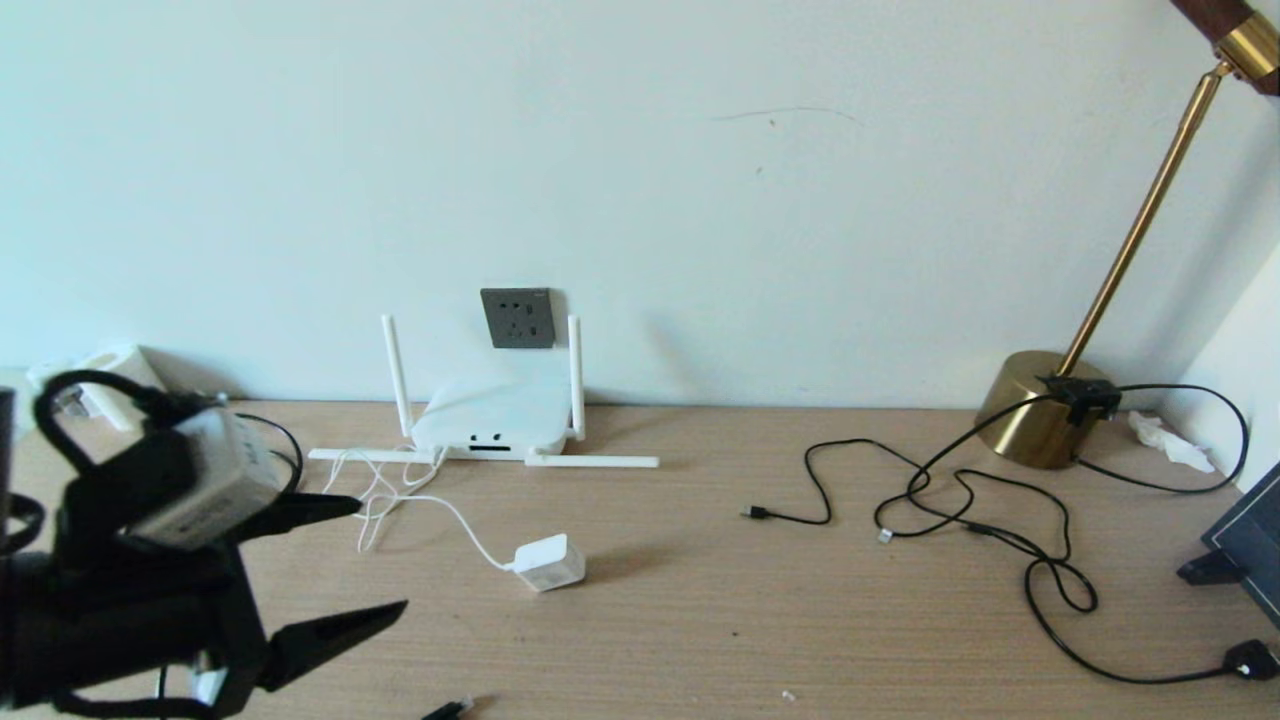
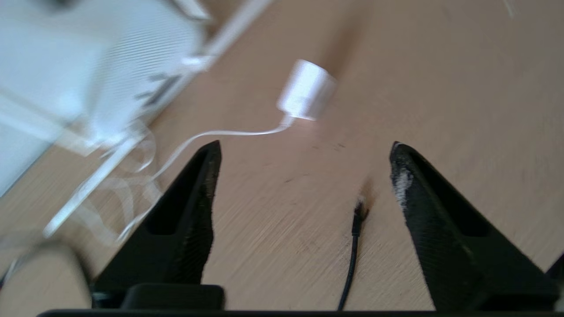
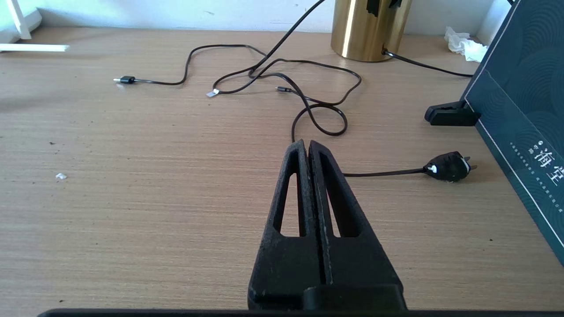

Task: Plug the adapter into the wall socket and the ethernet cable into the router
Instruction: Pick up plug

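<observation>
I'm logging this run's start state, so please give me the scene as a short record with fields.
adapter: lying on the table, unplugged, white cord running back to the router
wall socket: on the wall behind the router, nothing plugged in
router: at the wall, two antennas up, two flat
left tool: open, above the table, adapter ahead of it, holding nothing
right tool: shut, empty, over bare table
black cords: tangled by the brass lamp base

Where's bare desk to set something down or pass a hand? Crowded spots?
Free: the wide strip of desk between the adapter and the black cords, and the front edge below it. Crowded: the white cord loops ahead of the router, where the open left gripper is; cords spread around the lamp base.
</observation>
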Motion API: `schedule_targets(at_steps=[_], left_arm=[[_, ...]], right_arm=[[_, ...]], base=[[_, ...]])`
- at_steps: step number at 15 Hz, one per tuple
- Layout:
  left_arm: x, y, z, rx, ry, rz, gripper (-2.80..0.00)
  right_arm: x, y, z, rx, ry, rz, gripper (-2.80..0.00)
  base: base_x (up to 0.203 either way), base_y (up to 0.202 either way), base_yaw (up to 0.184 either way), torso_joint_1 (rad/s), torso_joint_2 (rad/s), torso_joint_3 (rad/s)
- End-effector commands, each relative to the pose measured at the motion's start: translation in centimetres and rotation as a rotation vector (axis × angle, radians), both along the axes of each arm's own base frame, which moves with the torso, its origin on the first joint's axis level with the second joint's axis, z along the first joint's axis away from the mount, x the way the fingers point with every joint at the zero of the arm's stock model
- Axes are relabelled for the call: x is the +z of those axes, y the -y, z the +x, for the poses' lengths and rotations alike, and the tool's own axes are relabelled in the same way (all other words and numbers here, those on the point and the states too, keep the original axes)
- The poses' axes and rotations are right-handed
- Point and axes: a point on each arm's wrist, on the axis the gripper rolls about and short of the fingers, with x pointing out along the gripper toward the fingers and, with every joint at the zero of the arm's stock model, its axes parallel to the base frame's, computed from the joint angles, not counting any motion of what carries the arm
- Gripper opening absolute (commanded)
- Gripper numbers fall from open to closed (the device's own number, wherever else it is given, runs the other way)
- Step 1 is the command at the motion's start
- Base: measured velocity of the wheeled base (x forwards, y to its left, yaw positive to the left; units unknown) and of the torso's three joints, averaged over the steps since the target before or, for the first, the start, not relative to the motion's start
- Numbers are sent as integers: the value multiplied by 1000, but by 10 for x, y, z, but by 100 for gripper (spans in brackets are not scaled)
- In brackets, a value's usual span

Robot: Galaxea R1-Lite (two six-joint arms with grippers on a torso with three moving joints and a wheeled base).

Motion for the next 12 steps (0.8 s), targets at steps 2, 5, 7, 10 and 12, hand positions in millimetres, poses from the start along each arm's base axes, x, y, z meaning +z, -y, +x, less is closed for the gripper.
schedule_targets(at_steps=[2,5,7,10,12], left_arm=[[-34,12,31,-182,-98,109,0],[-52,22,68,-340,-89,218,0],[-48,32,94,-399,-61,249,0],[-33,45,117,-468,-122,297,0],[-34,53,134,-497,-194,316,0]], right_arm=[[0,0,0,0,1,0,-280],[0,0,0,0,0,0,-280],[0,0,0,0,1,0,-280],[0,0,0,0,1,0,-280],[0,0,0,0,1,0,-280]], base=[[0,0,0,0,0,0],[0,0,0,0,0,0],[0,0,0,0,0,0],[0,0,0,0,0,0],[0,0,0,0,0,0]])
